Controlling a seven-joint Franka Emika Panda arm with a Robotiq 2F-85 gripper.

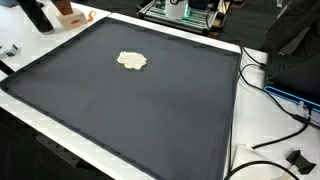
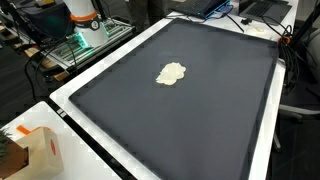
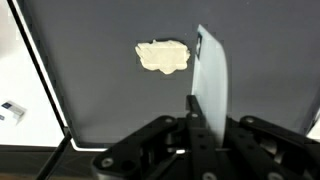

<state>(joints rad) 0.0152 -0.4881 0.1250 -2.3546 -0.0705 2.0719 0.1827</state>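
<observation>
Strip of pale, flat material point(image 3: 212, 80) stands upright, pinched between the closed fingers of the gripper point(image 3: 196, 112), which hangs above a dark mat point(image 3: 100, 100) in the wrist view. Beside the strip's tip and apart from it, a cream-coloured lump point(image 3: 162, 56) lies on the mat, well inside its edges in both exterior views. White table point(image 3: 15, 70) borders the mat.

Lab — trailing cables point(image 1: 283, 96), electronics rack point(image 1: 185, 12), black mat point(image 1: 150, 110)
</observation>
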